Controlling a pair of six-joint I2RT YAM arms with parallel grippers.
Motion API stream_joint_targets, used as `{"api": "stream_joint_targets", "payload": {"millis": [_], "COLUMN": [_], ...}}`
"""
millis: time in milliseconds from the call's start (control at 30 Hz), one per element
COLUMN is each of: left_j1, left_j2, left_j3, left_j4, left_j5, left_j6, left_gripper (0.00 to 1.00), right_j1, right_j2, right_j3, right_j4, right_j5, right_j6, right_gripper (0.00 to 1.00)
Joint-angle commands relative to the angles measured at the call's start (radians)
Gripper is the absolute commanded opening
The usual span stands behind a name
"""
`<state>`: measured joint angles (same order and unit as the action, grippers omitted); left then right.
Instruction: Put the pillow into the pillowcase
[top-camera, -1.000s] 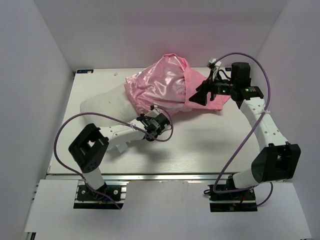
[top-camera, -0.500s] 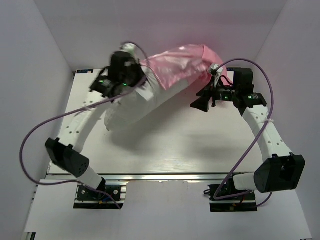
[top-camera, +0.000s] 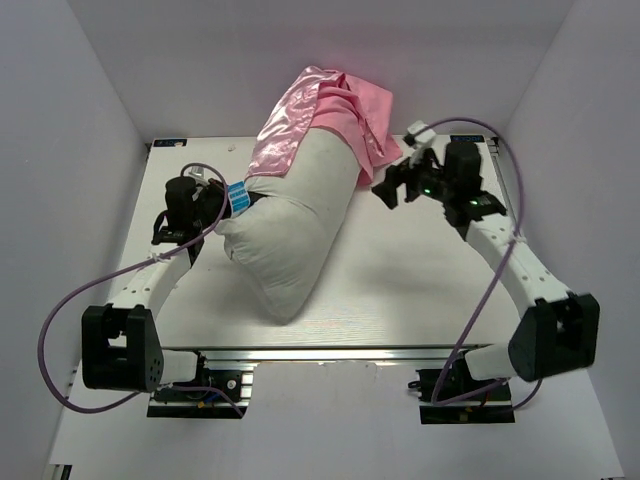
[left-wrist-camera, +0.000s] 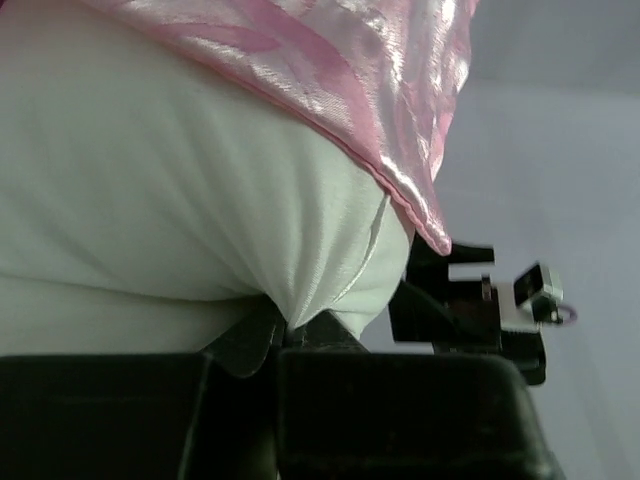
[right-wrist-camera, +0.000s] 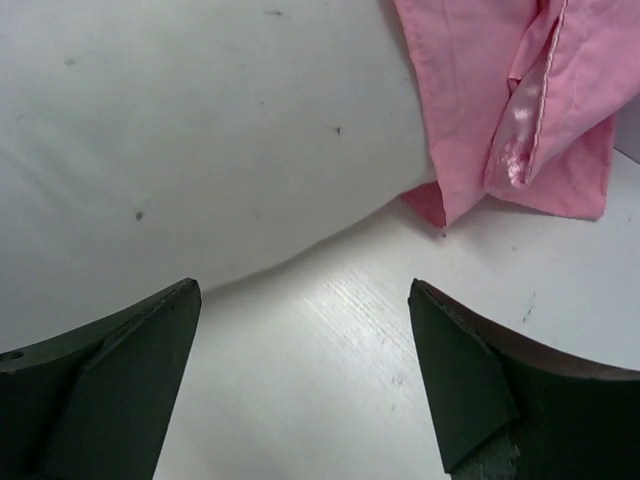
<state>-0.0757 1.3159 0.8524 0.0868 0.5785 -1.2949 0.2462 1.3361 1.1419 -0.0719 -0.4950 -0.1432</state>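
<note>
Pillow (top-camera: 290, 245): laid at table (top-camera: 420, 290) centre; only its 12 o'clock end is sheathed by pillowcase (top-camera: 315, 110). Left gripper (top-camera: 225, 200): clamped on pillow fabric, 9 o'clock. Right gripper (top-camera: 388, 188): held spread, empty, 2 o'clock.

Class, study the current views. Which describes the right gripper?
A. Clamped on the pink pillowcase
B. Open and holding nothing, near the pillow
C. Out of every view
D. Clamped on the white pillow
B: in the right wrist view the right gripper has its fingers spread wide with only table between them, while the pillow and pillowcase lie just beyond the tips.
</note>
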Motion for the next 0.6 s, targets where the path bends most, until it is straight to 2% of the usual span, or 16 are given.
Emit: {"api": "stream_joint_targets", "payload": {"millis": [0,233,300,400,500,567], "left_j1": [-0.009,-0.007,-0.007,-0.007,-0.007,-0.007], "left_j2": [-0.063,-0.09,-0.095,-0.099,-0.092,-0.081], "left_j3": [-0.058,-0.088,-0.088,-0.087,-0.078,-0.062], "left_j4": [0.133,0.108,0.102,0.094,0.091,0.08], "left_j5": [0.052,0.046,0.05,0.049,0.057,0.061], "left_j6": [-0.069,-0.037,-0.029,-0.02,-0.014,-0.001], "left_gripper": [0.0,0.0,0.0,0.0,0.0,0.0], "right_j1": [0.132,0.238,0.252,0.252,0.251,0.254], "right_j2": [0.143,0.449,0.529,0.713,0.788,0.843], "right_j3": [0.099,0.32,0.456,0.636,0.752,0.791], "right_j4": [0.139,0.303,0.308,0.308,0.331,0.354], "right_j5": [0.297,0.568,0.661,0.713,0.722,0.713], "right_j6": [-0.041,-0.122,-0.159,-0.193,-0.211,-0.233], "right_gripper": [0.9,0.89,0.89,0.89,0.89,0.85]}}
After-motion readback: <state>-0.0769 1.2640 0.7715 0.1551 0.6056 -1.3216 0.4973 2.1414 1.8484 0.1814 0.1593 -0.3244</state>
